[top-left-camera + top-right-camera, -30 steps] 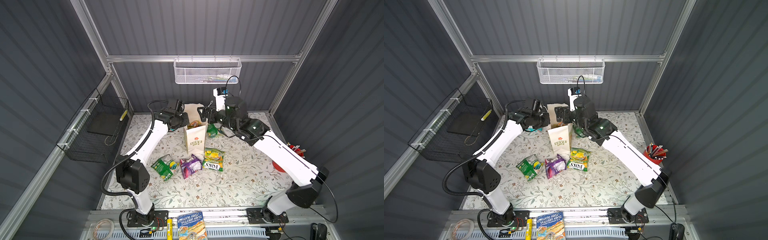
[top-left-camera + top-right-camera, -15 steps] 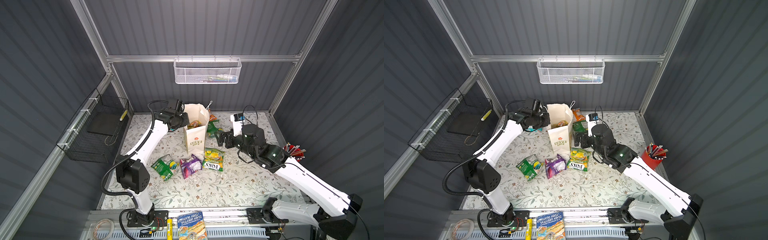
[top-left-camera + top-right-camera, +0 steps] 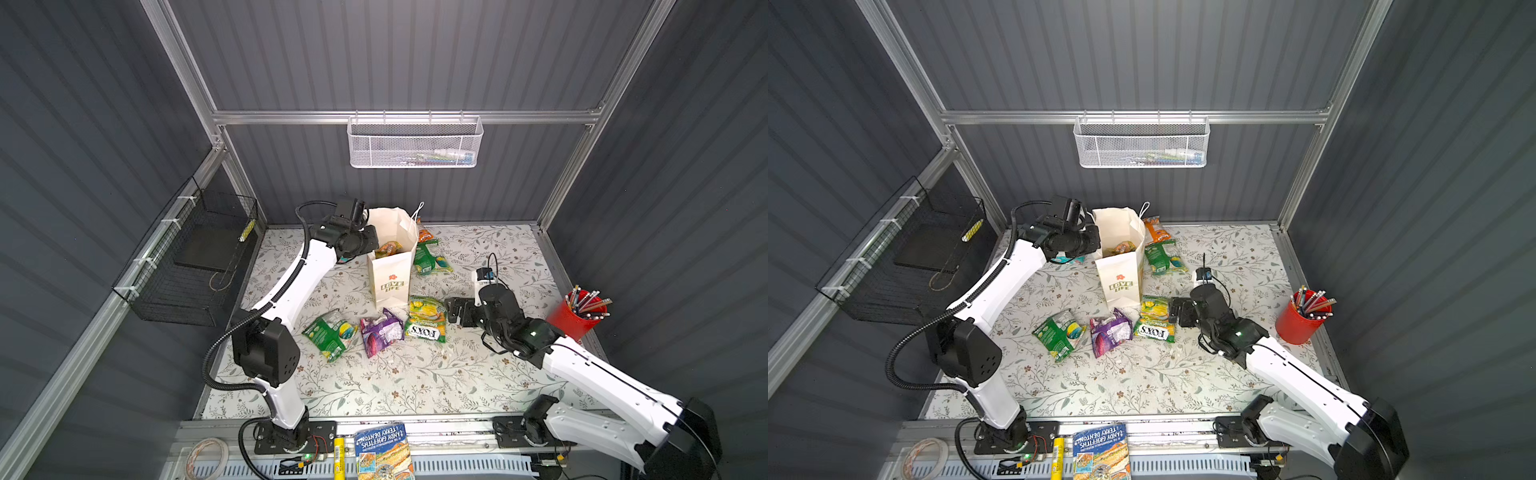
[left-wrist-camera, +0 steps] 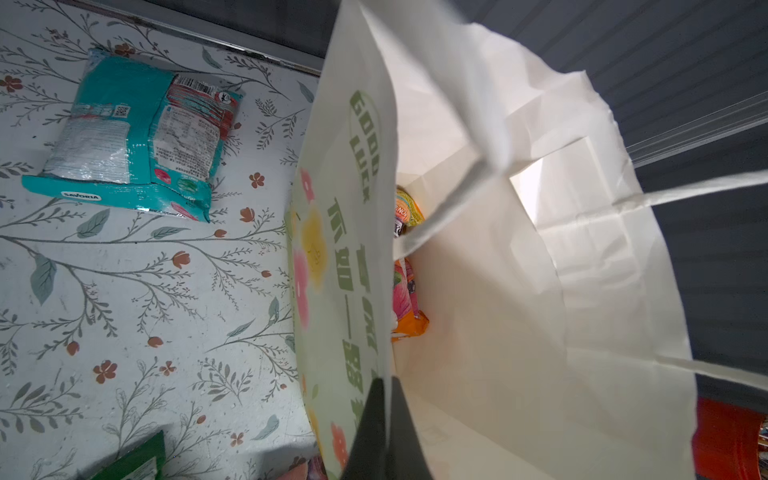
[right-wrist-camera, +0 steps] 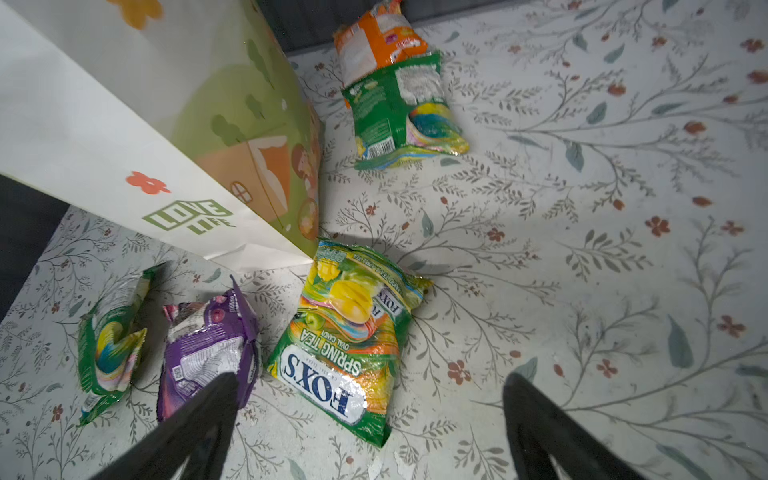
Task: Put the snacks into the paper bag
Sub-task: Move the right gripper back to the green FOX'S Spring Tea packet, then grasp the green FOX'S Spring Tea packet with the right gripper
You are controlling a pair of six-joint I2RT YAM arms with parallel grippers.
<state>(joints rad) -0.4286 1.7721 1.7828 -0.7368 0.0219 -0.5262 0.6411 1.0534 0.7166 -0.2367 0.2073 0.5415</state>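
Right wrist view: the right gripper (image 5: pixel 372 378), jaws wide, has left the tall white paper bag (image 5: pixel 83 124) for the next snack, the green crinkly FOX'S packet (image 5: pixel 349 328) at its foot, while the left gripper (image 4: pixel 384 395) clamps the bag's rim.

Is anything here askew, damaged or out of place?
Little. The purple packet lies crumpled and folded on itself beside the FOX'S packet. The bag stands, its rim pinched by the left pincer.

Your top views looked down from high, before the bag (image 3: pixel 390 270); each wrist camera sat close beside it, facing it.
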